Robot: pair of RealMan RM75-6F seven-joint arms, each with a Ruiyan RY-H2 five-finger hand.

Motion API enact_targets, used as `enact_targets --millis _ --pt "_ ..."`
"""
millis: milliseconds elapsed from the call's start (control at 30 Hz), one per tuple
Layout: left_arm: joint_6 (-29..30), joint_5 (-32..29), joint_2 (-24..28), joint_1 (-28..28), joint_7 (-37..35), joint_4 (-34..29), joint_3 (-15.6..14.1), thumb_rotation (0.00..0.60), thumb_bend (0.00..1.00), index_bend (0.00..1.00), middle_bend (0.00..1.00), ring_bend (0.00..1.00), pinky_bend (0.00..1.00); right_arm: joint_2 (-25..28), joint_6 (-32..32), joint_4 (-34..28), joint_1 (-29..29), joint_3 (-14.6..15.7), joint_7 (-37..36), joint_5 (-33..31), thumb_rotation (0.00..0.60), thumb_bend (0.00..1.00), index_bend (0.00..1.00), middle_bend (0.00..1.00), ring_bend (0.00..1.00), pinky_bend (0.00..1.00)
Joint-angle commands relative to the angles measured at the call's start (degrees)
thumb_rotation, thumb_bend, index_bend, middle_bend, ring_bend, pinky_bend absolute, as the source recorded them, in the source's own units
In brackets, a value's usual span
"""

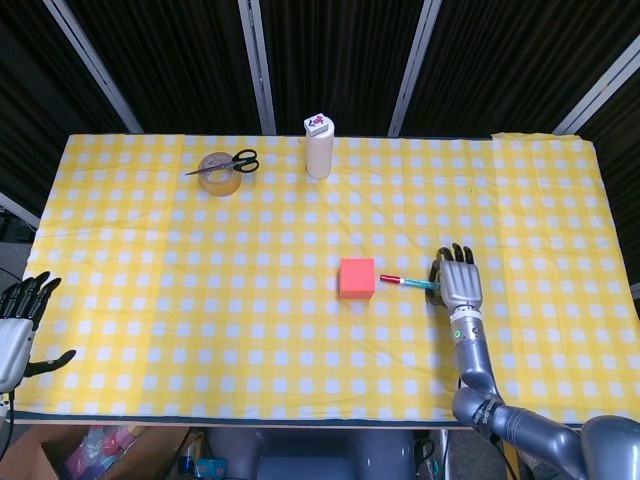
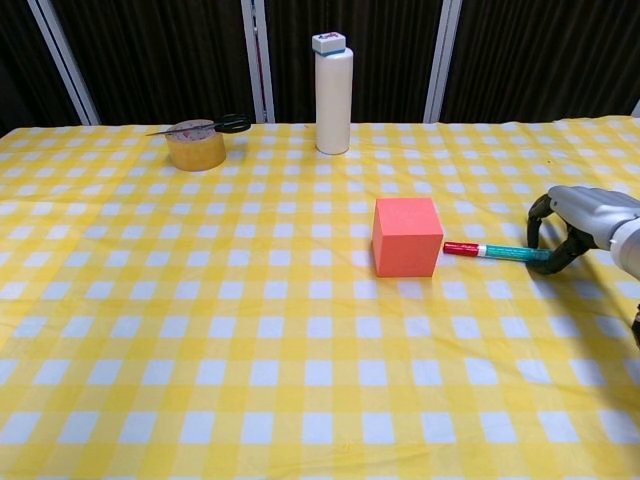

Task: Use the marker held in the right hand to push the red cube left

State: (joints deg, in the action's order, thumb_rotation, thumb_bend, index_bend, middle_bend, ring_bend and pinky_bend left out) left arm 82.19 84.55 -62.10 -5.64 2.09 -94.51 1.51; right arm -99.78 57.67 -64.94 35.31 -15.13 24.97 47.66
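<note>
My right hand is pinching the teal marker at its rear end, other fingers curled loosely over it. Marker's red tip is pointing left, sitting just beside the right face of the red cube; can't tell if it's touching. Cube is sitting mid-table on the yellow checked cloth. My left hand is hanging off the table's near-left edge, fingers spread, holding nothing.

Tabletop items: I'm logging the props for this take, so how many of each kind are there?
Red cube: 1
Marker: 1
White bottle: 1
Tape roll: 1
Scissors: 1
Total: 5
</note>
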Motion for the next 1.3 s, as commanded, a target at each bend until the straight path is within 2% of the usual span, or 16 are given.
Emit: enact_targets --millis 33,300,633,933,1300 --pt "-0.01 0.04 0.02 0.0 -0.08 -0.01 -0.03 0.6 0.0 0.0 0.0 0.0 0.0 -0.21 -0.07 0.49 -0.07 0.08 -1.06 1.04 0.6 0.48 0.62 0.21 0.01 0.0" --pt "-0.08 0.0 0.14 0.01 -0.33 -0.12 -0.09 0.6 0.0 0.0 0.0 0.0 0.0 1.23 0.09 -0.62 -0.42 0.24 -1.74 2.58 0.6 0.49 0.63 0.21 0.01 0.0" --pt "-0.3 -0.26 0.19 -0.05 -0.16 -0.38 -0.09 0.6 0.0 0.0 0.0 0.0 0.0 7.92 2.25 -8.03 -1.47 -1.0 -3.19 5.23 0.6 0.49 0.63 0.22 0.02 0.0" --pt "-0.25 -0.33 0.12 -0.03 0.26 -0.51 -0.12 0.6 0.0 0.0 0.0 0.0 0.0 12.74 1.93 -12.44 -3.0 -1.32 -4.78 4.39 0.6 0.49 0.63 0.22 0.02 0.0" --pt "-0.08 -0.26 0.08 0.08 0.47 -0.52 -0.21 0.6 0.0 0.0 0.0 0.0 0.0 13.68 -2.42 -11.74 -3.03 0.4 -7.88 4.45 0.6 0.49 0.63 0.22 0.02 0.0"
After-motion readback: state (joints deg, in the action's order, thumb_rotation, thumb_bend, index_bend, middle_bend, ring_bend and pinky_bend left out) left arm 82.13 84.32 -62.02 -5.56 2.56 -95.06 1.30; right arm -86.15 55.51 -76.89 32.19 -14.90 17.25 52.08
